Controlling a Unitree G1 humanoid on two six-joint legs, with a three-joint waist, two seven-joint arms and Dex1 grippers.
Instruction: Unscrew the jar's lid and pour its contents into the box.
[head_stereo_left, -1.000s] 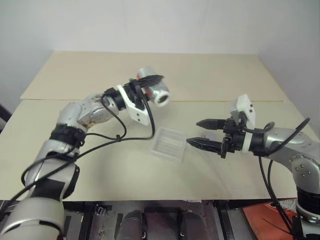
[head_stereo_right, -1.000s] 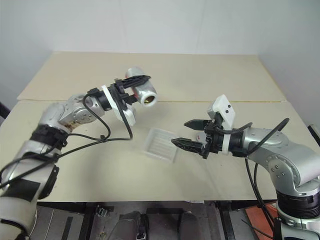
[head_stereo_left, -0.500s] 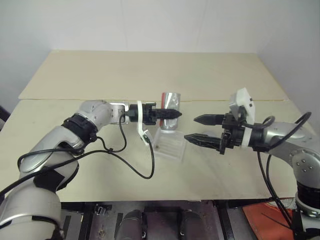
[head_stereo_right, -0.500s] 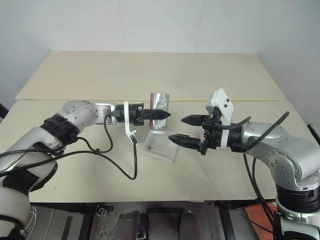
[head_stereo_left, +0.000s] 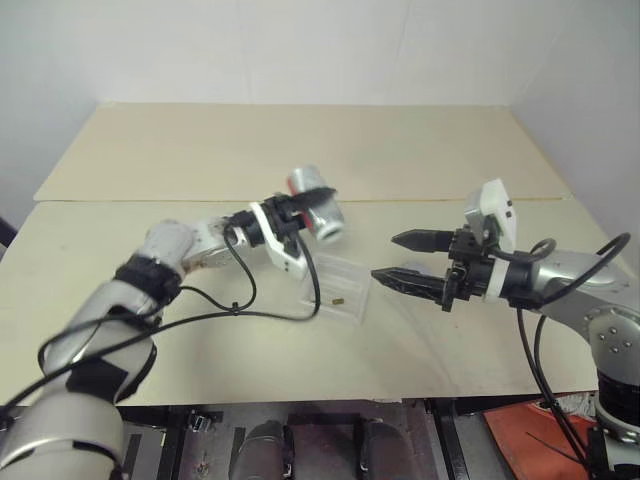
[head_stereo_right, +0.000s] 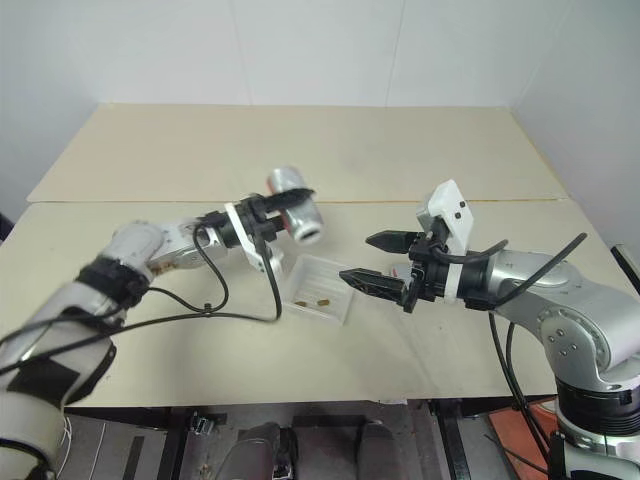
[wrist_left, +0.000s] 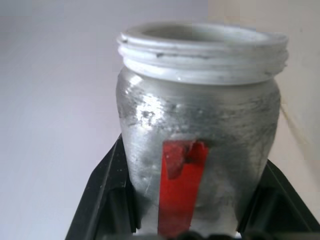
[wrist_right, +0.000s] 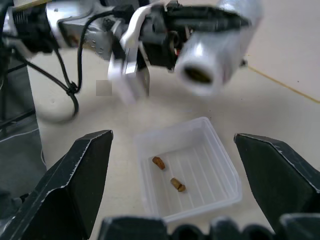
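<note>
The left pincer (head_stereo_left: 312, 203) is pinching the jar (head_stereo_left: 318, 205) between its two black fingers (wrist_left: 107, 192), one on each side of the silvery body, and is holding it in the air above the desk (head_stereo_left: 200, 150). The jar is lying tilted on its side with no cap on it, its threaded open mouth facing toward the near right and slightly downward, and its red patch is showing on the side in the left wrist view. It is hanging just to the far left of the box (head_stereo_left: 338, 286), higher than it and not touching it.

The box is resting flat on the desk, near the middle, between the two arms. Two small brown bits of the contents (wrist_right: 166, 173) are lying on its ridged bottom, a little apart from each other.

The right pincer (head_stereo_left: 408, 260) is hovering just to the right of the box, pointing left toward it, with its fingers (wrist_right: 80, 177) spread wide and nothing between them. In the right wrist view the box is sitting in the gap between those spread fingers, with the jar's mouth above and beyond it.
</note>
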